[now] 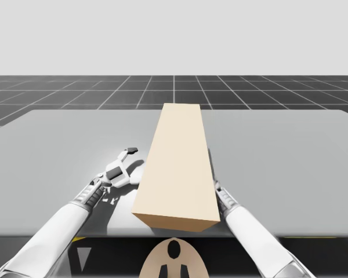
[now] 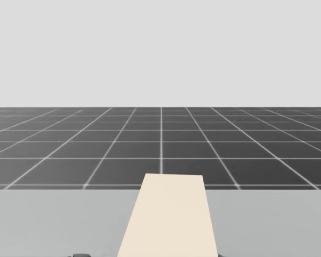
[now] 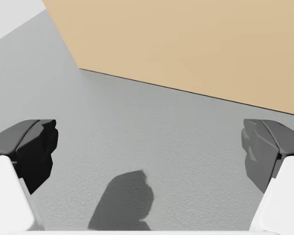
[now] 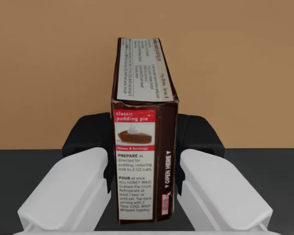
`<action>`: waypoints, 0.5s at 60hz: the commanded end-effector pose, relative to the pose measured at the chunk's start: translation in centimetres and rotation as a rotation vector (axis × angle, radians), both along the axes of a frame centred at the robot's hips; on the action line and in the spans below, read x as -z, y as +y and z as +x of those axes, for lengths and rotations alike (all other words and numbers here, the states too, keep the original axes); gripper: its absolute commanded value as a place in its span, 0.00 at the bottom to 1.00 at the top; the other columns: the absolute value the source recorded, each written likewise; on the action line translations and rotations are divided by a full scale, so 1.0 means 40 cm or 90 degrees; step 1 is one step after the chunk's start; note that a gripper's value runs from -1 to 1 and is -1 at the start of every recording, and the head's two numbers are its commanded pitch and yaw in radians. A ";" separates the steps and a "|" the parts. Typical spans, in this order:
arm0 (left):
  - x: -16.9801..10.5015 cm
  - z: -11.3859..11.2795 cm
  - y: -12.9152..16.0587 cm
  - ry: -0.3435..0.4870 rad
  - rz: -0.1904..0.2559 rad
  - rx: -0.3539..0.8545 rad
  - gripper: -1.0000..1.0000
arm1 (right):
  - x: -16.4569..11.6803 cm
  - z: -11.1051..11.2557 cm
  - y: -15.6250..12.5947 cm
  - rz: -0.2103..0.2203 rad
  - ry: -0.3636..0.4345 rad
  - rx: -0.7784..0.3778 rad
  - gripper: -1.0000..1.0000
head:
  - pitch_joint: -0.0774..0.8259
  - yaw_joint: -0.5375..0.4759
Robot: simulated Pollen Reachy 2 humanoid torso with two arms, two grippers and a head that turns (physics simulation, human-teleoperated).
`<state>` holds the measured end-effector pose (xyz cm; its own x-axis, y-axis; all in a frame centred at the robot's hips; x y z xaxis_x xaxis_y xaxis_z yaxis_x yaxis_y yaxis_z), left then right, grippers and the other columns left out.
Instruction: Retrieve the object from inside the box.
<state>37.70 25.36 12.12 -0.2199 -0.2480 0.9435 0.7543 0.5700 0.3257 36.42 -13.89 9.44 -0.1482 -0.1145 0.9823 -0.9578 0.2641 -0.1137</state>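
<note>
The long tan box (image 1: pixel 177 168) lies lengthwise on the grey surface (image 1: pixel 278 150), its near end at the front edge, with my right end effector (image 4: pixel 144 134) pinching an upright brown carton (image 4: pixel 142 161) before a tan wall and my left end effector (image 3: pixel 147 152) spread wide just beside the box's left side.

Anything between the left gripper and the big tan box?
Nothing: only bare grey table lies between my left gripper and the tan box. The left wrist view shows it; the high view agrees.
</note>
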 end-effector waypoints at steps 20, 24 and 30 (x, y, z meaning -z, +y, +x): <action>0.028 -0.004 0.021 0.014 0.007 -0.036 0.00 | 0.018 -0.189 -0.229 0.032 -0.063 0.123 1.00 | 0.15 0.54; 0.027 -0.004 0.023 0.013 0.005 -0.039 0.00 | 0.015 -0.215 -0.250 0.040 -0.071 0.134 1.00 | 0.15 0.53; 0.026 -0.002 0.026 0.013 0.002 -0.042 0.00 | 0.014 -0.238 -0.281 0.044 -0.077 0.147 1.00 | 0.15 0.53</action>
